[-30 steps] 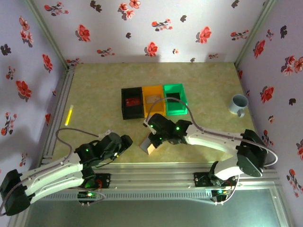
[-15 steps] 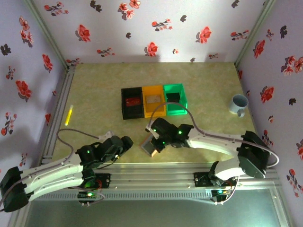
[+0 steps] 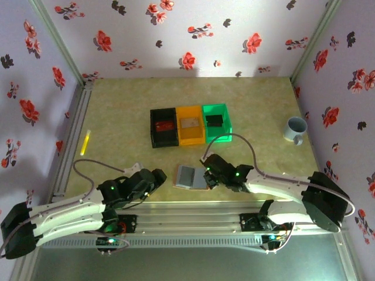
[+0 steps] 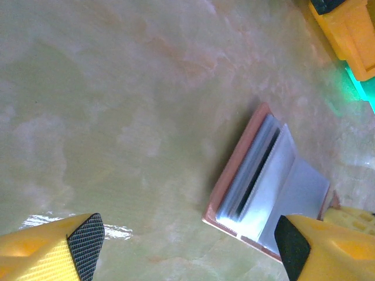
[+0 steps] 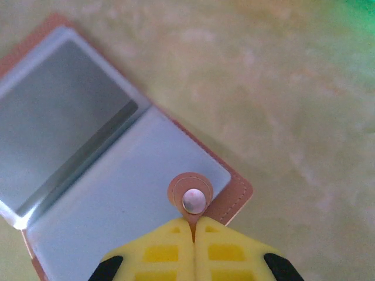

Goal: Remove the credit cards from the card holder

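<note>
The card holder (image 3: 191, 177) lies spread open on the bench (image 3: 117, 111), right fingers (image 5: 193, 229) pressed shut on its snap-button tab, left fingers (image 3: 156, 178) gaping wide, empty, just beside it.

No legible text, label, brand, number or sign in any view. Card holder (image 5: 117, 193), left and centre of the right wrist view: plain grey-blue inner faces, bare metal snap (image 5: 194, 201) with no stamp that can be made out. Black bin (image 3: 163, 127), orange bin (image 3: 190, 124) and green bin (image 3: 217, 122), centre of the top view: contents too small to read.
</note>
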Robot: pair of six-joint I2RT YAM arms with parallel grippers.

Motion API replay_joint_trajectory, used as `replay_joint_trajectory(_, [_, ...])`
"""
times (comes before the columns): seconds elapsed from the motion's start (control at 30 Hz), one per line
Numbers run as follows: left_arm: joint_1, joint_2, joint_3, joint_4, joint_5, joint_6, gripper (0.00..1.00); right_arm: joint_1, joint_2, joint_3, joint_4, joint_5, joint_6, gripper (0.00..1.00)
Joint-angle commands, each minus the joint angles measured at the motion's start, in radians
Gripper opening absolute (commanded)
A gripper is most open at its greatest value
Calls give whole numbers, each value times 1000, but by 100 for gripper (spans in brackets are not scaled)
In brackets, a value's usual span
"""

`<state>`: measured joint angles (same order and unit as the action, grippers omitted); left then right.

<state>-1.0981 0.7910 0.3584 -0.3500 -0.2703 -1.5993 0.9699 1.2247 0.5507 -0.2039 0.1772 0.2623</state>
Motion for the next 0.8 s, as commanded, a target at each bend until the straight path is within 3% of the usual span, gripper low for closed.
replay_joint_trajectory(0.0, [-16,4,-16,8,-42,-26,81,-41,-17,-2,108,-12,-8,0])
replay_joint_trajectory(0.2, [-35,19,-16,14,-56,-33,81,-136,50,42,121,-148,-30,0])
replay_joint_trajectory(0.4, [-42,56,11,-8,-59,-18,81,-165,88,76,90,-163,-19,0])
replay_joint_trajectory(0.43, [-42,64,20,-18,-58,-12,81,-168,82,73,89,-158,-11,2])
replay_joint_trajectory(0.6, [-42,103,64,-60,-58,38,82,-173,-1,47,60,-132,48,30])
replay_joint_trajectory(0.77, [-42,121,97,-49,-55,105,82,-174,-118,36,-4,-110,110,37])
